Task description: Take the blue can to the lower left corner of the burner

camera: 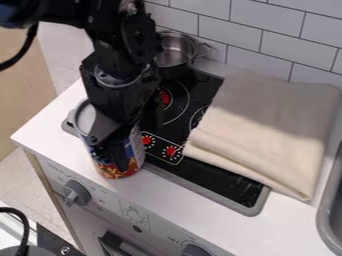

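While the jaws (131,149) hang at the blue can (115,171), I honestly can't tell if they're open or gripping it. Can's at the burner's (200,173) 8 o'clock, folded cloth's (267,120) around 3.

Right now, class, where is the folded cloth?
In the camera view, the cloth lies right of centre, partly over the stovetop, between the can and the sink.
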You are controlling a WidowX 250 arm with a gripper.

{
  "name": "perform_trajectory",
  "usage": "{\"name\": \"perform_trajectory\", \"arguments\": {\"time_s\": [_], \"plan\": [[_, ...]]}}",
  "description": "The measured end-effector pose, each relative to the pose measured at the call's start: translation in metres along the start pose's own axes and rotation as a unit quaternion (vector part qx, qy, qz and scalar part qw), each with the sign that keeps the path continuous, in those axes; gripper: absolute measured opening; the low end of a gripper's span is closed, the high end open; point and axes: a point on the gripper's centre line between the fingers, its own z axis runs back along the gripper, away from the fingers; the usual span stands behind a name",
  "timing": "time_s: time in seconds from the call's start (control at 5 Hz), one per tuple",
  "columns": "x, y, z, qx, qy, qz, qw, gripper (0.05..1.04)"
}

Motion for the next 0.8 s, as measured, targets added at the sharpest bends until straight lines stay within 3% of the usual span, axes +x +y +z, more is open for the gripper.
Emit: {"name": "perform_trajectory", "arguments": {"time_s": [0.8], "plan": [[0.034,0.003,0.001,0.006,-0.001,0.005,1.0,0.999]]}}
